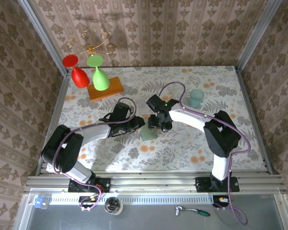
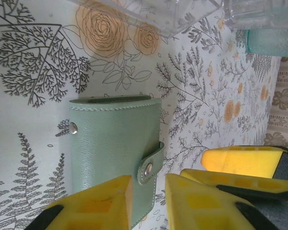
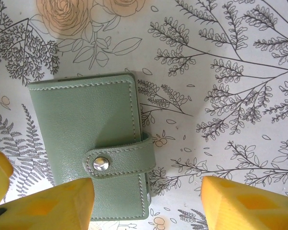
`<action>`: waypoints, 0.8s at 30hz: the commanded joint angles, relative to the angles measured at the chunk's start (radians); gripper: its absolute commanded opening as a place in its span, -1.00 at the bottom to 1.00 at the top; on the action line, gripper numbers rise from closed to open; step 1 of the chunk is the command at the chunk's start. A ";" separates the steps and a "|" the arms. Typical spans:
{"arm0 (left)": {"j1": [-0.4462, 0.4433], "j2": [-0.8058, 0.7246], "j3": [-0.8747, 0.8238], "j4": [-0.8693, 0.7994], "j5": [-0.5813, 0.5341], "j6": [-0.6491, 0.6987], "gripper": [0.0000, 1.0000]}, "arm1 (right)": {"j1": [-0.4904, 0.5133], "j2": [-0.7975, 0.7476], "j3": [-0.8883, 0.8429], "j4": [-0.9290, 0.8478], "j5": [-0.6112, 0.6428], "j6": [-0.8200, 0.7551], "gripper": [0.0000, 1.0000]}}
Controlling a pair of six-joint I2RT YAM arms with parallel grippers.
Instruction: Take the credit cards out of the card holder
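Both arms reach from their bases at the near edge toward the middle of the table, forearms angled inward so the two wrists nearly meet. The left arm stretches low and almost flat, its elbow close to the surface. The right arm rises from its base, bends sharply at the elbow and sweeps leftward.

The card holder lies flat on the floral cloth between and just in front of the two grippers. It is folded shut, with its tab snapped across the edge.

The left gripper hangs at the holder's side opposite the tab. In the left wrist view its yellow fingers stand a narrow gap apart above the card holder; whether they touch it cannot be told.

The right gripper points down over the tab end. Its jaws are spread wide in the right wrist view, where the right gripper frames the tab end of the card holder.
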 commanded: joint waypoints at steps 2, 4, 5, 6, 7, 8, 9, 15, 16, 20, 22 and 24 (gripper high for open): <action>-0.004 -0.009 -0.018 0.000 0.028 -0.008 -0.68 | -0.001 -0.017 0.007 -0.016 -0.041 -0.020 0.12; -0.001 -0.006 -0.023 0.011 0.032 -0.012 -0.78 | 0.002 -0.006 0.020 -0.027 -0.042 -0.031 0.05; 0.000 -0.007 -0.030 0.021 0.035 -0.018 -0.82 | 0.004 0.000 0.028 -0.035 -0.040 -0.037 0.00; 0.003 -0.008 -0.039 0.035 0.037 -0.025 -0.85 | 0.007 0.007 0.036 -0.045 -0.039 -0.043 -0.02; 0.007 -0.009 -0.049 0.048 0.038 -0.031 -0.86 | 0.010 0.014 0.047 -0.051 -0.036 -0.048 -0.03; 0.012 -0.011 -0.062 0.067 0.041 -0.040 -0.87 | 0.012 0.020 0.056 -0.062 -0.036 -0.052 -0.03; 0.018 -0.013 -0.078 0.087 0.044 -0.051 -0.89 | 0.015 0.027 0.065 -0.070 -0.035 -0.058 -0.03; 0.043 -0.025 -0.145 0.179 0.061 -0.089 -0.99 | 0.033 0.081 0.129 -0.113 -0.031 -0.079 -0.06; 0.045 -0.026 -0.149 0.183 0.061 -0.090 -1.00 | 0.037 0.090 0.141 -0.120 -0.032 -0.081 -0.06; 0.055 -0.040 -0.176 0.209 0.060 -0.098 -1.00 | 0.047 0.132 0.188 -0.149 -0.029 -0.093 -0.06; 0.060 -0.045 -0.190 0.228 0.061 -0.103 -1.00 | 0.052 0.149 0.208 -0.164 -0.024 -0.099 -0.07; 0.064 -0.048 -0.200 0.241 0.063 -0.103 -1.00 | 0.058 0.172 0.231 -0.187 -0.012 -0.107 -0.08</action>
